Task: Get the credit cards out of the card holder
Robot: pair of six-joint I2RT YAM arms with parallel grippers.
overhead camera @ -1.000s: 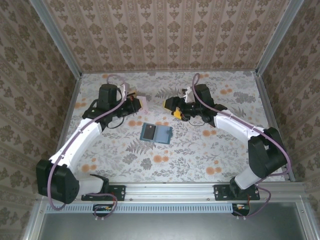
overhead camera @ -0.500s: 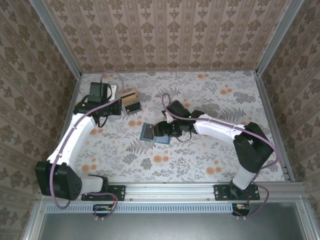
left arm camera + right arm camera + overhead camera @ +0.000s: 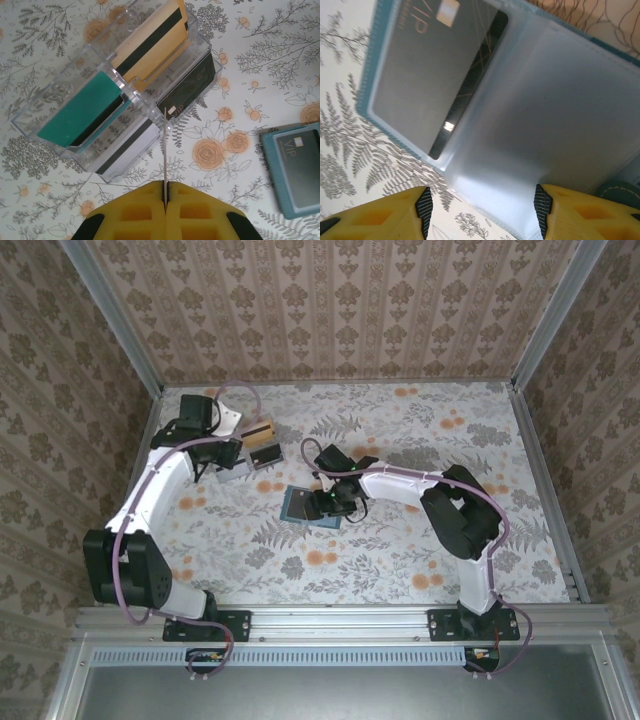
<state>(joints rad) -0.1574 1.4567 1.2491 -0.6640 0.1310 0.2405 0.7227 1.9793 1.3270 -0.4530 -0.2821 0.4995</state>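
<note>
Card holder (image 3: 297, 505) lies open and flat near the middle of the flowered table (image 3: 420, 550), teal at the rim with slate-blue inner faces. One face holds a dark grey card (image 3: 435, 75) marked VIP, tucked under a clear cover. The other face is a cloudy clear pocket, and it is hard to tell whether anything sits in it. From above, the right arm covers that half of the holder, and the right wrist view cuts off its corners. The right gripper (image 3: 482, 207) hangs over the holder's edge with its yellow fingers well apart and that edge seen between them. Whether the tips touch the holder cannot be told. The left gripper (image 3: 165, 189) is pressed closed on a thin card (image 3: 164, 145), which is seen edge-on, so its colour is not clear. That card stands just beside a clear plastic box (image 3: 55, 150) at the far left of the table, well apart from the holder. The box's compartments hold a tan card (image 3: 150, 40) with a dark stripe, a teal-green card (image 3: 82, 112), a black card (image 3: 192, 82) marked VIP and a white card (image 3: 127, 150) with a black stripe.
</note>
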